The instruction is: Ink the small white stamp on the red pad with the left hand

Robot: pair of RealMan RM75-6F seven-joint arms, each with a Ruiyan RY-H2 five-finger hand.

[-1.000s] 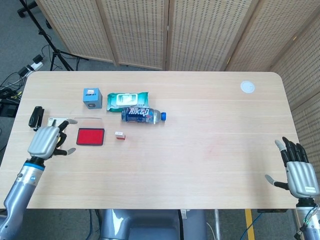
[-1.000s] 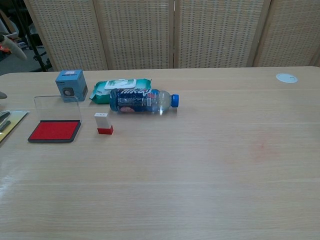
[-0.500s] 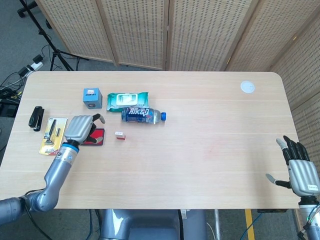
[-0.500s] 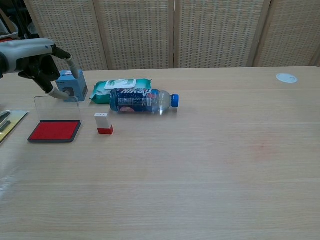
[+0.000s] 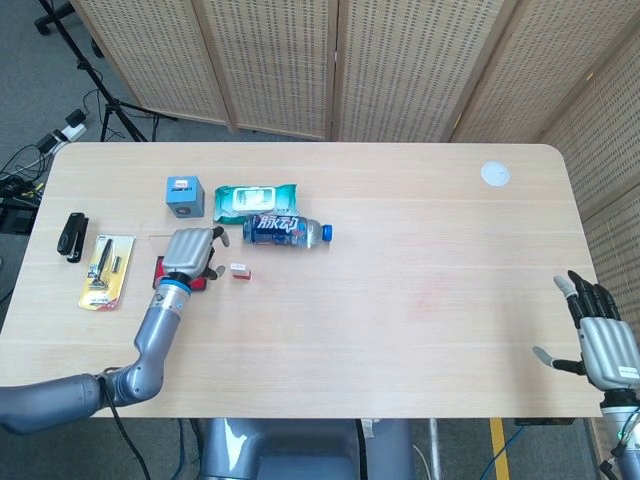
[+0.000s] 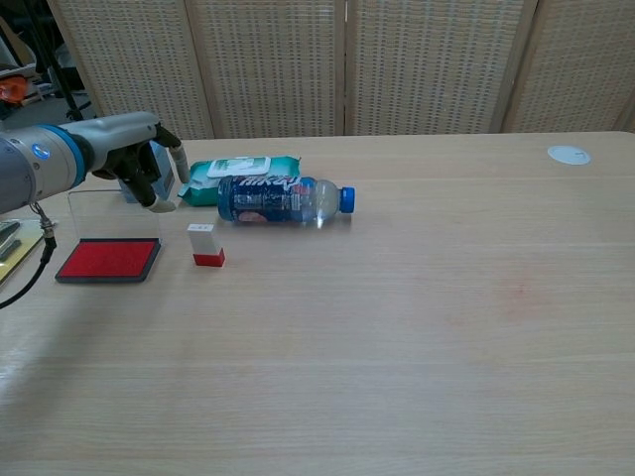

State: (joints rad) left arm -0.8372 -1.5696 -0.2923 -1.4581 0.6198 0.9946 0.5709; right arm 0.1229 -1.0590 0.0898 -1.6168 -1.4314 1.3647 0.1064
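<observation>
On the left half of the table, the left hand hangs above the red pad, holding nothing, fingers loosely curled downward and apart; in the head view it hides most of the pad. The pad's clear lid stands upright at its back edge. Small white stamp, red-based, stands upright just right of the pad, apart from the hand.

Around it: a water bottle lies on its side behind the stamp, blue cap to the right. Wet-wipes pack touches or nearly touches the bottle's far side. Small blue box sits left of the wipes. A yellow blister card and a black stapler lie near the left edge. White disc at far right corner.

Right hand at the near right edge, fingers spread, empty.
</observation>
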